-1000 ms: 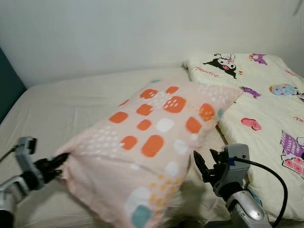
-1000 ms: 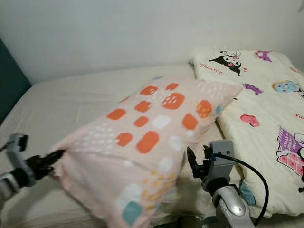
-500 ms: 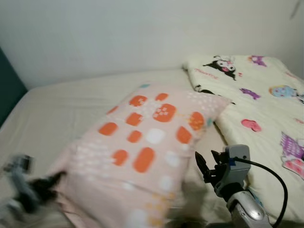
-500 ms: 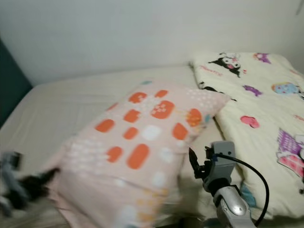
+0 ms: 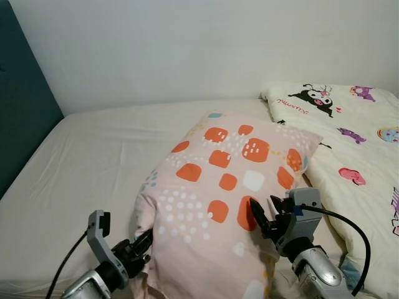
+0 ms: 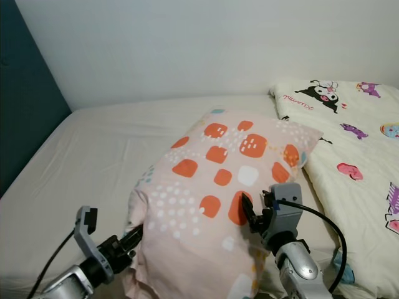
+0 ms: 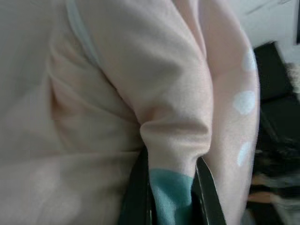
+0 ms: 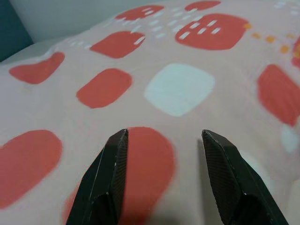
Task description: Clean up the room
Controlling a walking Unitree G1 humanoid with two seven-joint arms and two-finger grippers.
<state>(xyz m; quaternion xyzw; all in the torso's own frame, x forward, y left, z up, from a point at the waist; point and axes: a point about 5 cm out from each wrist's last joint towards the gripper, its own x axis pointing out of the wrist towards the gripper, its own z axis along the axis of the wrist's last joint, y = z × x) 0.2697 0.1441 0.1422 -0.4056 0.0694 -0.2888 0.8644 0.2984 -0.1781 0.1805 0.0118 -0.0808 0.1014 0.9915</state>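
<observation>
Bedroom in a home. A wide bed (image 5: pixel 93 156) with a plain beige sheet stands against a pale wall (image 5: pixel 187 50), a dark teal headboard (image 5: pixel 22 106) at one side, bearing a patterned pillow (image 5: pixel 218 187) and a cartoon-print quilt (image 5: pixel 355 143).

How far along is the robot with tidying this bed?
Done: nothing looks finished yet. In hand: the left gripper is shut on a corner of the pink pillow, and the open right gripper hovers over it. Left: the pillow lies askew mid-mattress, and the cartoon blanket lies unfolded.
</observation>
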